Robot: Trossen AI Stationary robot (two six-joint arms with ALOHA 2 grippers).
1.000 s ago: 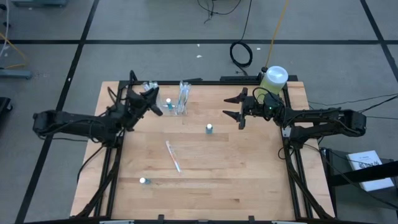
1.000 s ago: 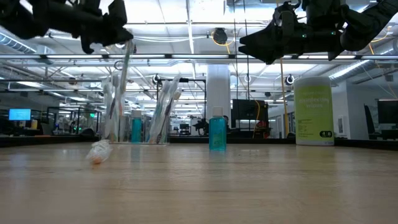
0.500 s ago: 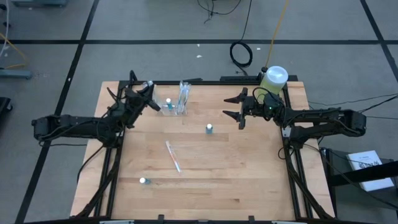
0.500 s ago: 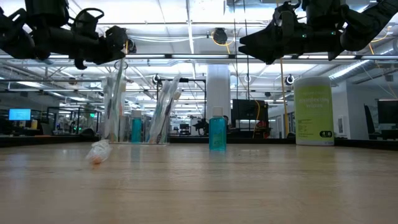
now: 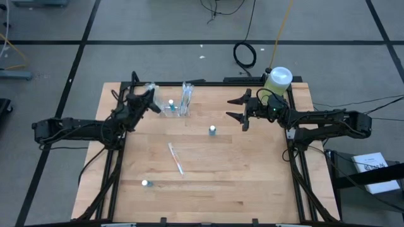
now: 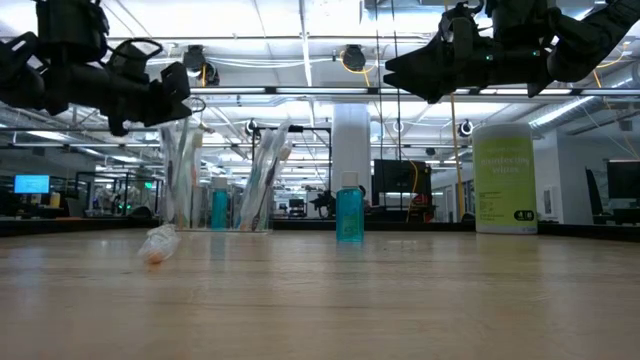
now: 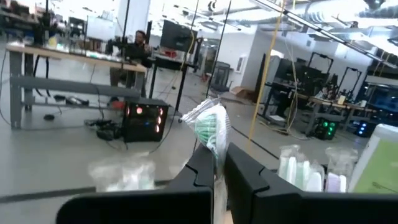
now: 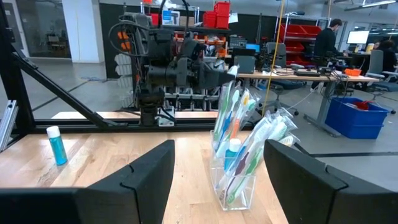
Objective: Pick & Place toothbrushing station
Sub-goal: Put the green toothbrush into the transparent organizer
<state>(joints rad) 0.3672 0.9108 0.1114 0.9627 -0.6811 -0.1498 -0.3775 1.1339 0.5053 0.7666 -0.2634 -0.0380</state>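
Observation:
The toothbrushing station [image 5: 177,101] is a clear holder of tall compartments with wrapped toothbrushes in it. It stands by its base at the table's far left, and also shows in the low view [image 6: 226,190] and the right wrist view [image 8: 239,158]. My left gripper [image 5: 149,96] is just left of it, above the table, shut on a plastic-wrapped toothbrush [image 7: 212,127]. My right gripper [image 5: 239,109] hangs open and empty at the far right, above the table [image 6: 430,70]. My left gripper pinches the wrapped toothbrush between its two fingers [image 7: 202,171], just below the wrapped green-and-white head [image 7: 211,124], which sticks out past the fingertips. The brush is lifted clear of the table. The rest of it is hidden behind the fingers.
A large green bottle with a white cap [image 5: 278,79] stands at the far right corner. A small blue bottle [image 5: 213,130] stands mid-table. A wrapped toothbrush [image 5: 175,157] lies near the centre. Another small bottle [image 5: 145,183] lies near the left front.
My left gripper has drawn back from the station toward the table's left edge, sinking a little, still shut on the wrapped toothbrush. The station has stayed in place.

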